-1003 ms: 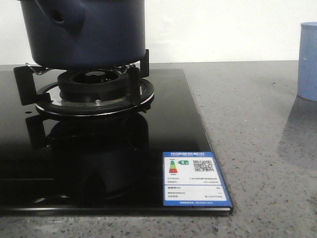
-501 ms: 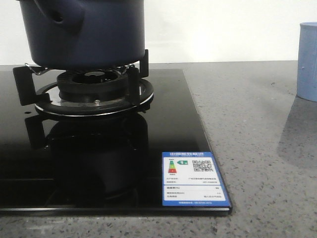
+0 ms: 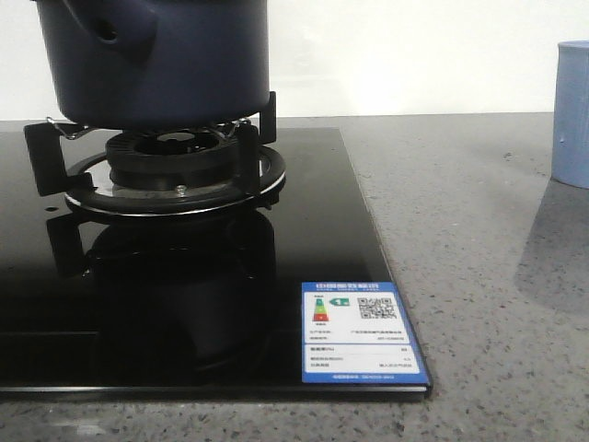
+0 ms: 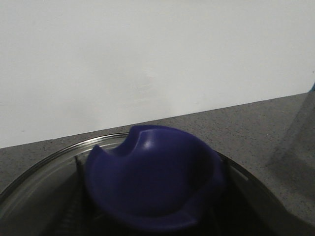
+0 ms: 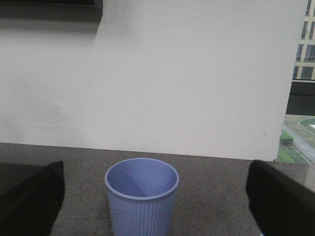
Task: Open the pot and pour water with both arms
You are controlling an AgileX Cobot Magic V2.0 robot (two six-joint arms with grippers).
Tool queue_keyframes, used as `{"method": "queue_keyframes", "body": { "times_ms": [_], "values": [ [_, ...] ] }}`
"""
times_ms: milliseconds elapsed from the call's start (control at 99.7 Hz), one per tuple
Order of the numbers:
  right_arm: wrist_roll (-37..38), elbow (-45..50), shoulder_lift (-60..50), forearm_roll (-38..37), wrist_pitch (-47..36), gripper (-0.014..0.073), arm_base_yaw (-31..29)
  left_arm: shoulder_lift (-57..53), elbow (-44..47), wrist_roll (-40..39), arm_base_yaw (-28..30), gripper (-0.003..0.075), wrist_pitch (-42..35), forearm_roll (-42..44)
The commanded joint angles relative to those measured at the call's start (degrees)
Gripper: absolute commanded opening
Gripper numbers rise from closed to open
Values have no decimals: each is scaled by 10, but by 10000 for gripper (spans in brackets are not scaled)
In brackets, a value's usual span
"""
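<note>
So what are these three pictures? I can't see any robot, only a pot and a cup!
The robot has two arms with cameras on them, so you mostly see what it sees. The front picture looks over the counter: a dark blue pot sits on a stove burner, and a light blue cup stands off to the right. The left arm's camera looks down at the pot's glass lid and its blue knob. The right arm's camera faces the cup; the dark shapes at each side are its fingers, spread apart. Only the lid's knob is held so far, by the left arm.
</note>
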Motion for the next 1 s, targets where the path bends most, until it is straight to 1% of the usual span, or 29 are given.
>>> {"method": "queue_keyframes", "body": {
  "times_ms": [0, 331, 782, 852, 933, 993],
  "values": [
    [0, -13, 0, -1, -18, 655, 2, -18, -21, -3, -9, 358, -57, 0],
    [0, -13, 0, -1, -18, 655, 2, -8, -21, -3, -9, 358, -68, 0],
    [0, -13, 0, -1, -17, 655, 2, 3, -21, -3, -9, 361, -48, -2],
    [0, -13, 0, -1, -17, 655, 2, 3, -21, -3, -9, 394, -42, -2],
    [0, -13, 0, -1, -17, 655, 2, 3, -21, -3, -9, 476, -29, -2],
    [0, -13, 0, -1, -17, 655, 2, 3, -21, -3, -9, 521, -25, -2]
  ]
}}
